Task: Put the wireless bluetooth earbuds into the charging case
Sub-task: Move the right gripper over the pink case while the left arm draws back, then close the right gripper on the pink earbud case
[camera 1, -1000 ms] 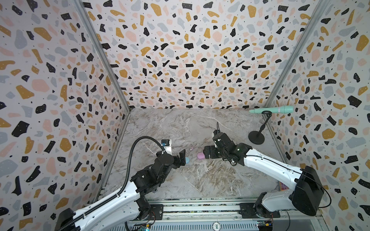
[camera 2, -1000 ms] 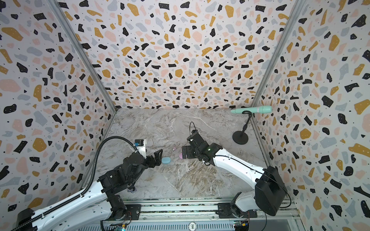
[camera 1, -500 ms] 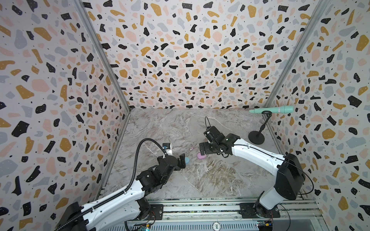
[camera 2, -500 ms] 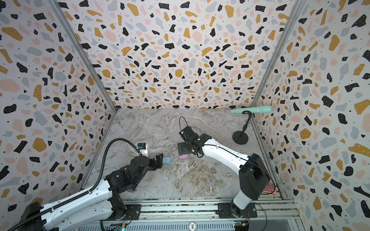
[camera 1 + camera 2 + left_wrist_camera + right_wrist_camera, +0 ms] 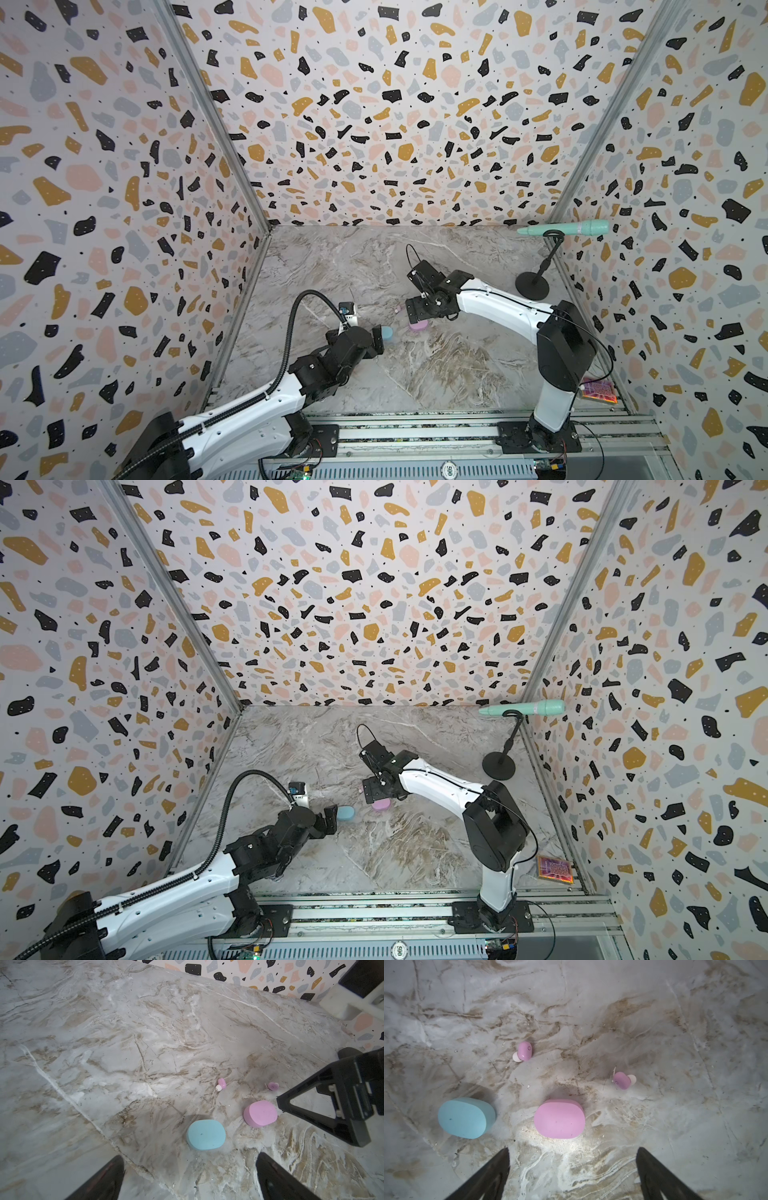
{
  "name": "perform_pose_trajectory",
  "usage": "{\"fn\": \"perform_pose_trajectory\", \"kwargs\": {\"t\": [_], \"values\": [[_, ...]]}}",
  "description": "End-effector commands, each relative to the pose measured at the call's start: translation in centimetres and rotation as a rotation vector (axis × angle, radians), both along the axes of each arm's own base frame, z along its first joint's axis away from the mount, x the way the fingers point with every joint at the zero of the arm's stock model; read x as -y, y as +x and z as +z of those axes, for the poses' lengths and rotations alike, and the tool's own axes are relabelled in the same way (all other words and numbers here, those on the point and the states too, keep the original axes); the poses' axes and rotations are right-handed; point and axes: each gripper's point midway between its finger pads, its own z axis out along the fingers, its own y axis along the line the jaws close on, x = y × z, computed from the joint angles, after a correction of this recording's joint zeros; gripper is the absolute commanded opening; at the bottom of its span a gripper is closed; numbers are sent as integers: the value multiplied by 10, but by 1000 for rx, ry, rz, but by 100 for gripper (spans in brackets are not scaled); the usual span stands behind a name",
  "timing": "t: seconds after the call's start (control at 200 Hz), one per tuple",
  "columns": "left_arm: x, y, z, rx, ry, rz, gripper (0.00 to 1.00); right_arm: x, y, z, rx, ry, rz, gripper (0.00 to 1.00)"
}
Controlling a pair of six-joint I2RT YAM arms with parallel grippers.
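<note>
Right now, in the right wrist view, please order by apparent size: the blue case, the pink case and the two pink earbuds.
1. blue case and pink case: nearly alike, unranked.
2. pink earbud nearer the blue case and other pink earbud: far smaller, also alike.

Even soft light, faint shadows, wide-angle edge distortion

Left claw (image 5: pixel 189 1155) spread wide, right claw (image 5: pixel 573 1148) likewise, arms reaching inward
</note>
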Motion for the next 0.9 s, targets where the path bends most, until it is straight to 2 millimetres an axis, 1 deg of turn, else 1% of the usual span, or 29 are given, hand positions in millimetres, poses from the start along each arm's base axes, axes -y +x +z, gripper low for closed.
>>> {"fn": "perform_pose_trajectory", "kwargs": {"t": [0.0, 0.275, 0.606, 0.721, 0.896], "values": [[-2, 1, -5, -5, 1, 12, 100, -6, -5, 4, -12, -21, -2, 95], [-2, -1, -12, -23, 25, 0, 100, -15, -6, -23, -65, -87, -17, 95], [19, -8, -29, -76, 81, -120, 100, -13, -2, -35, -79, -98, -35, 90], [21, -8, -28, -68, 93, -126, 100, -13, -2, -37, -79, -93, -34, 86], [22, -8, -27, -61, 91, -130, 100, -13, 2, -40, -87, -81, -41, 84]]}}
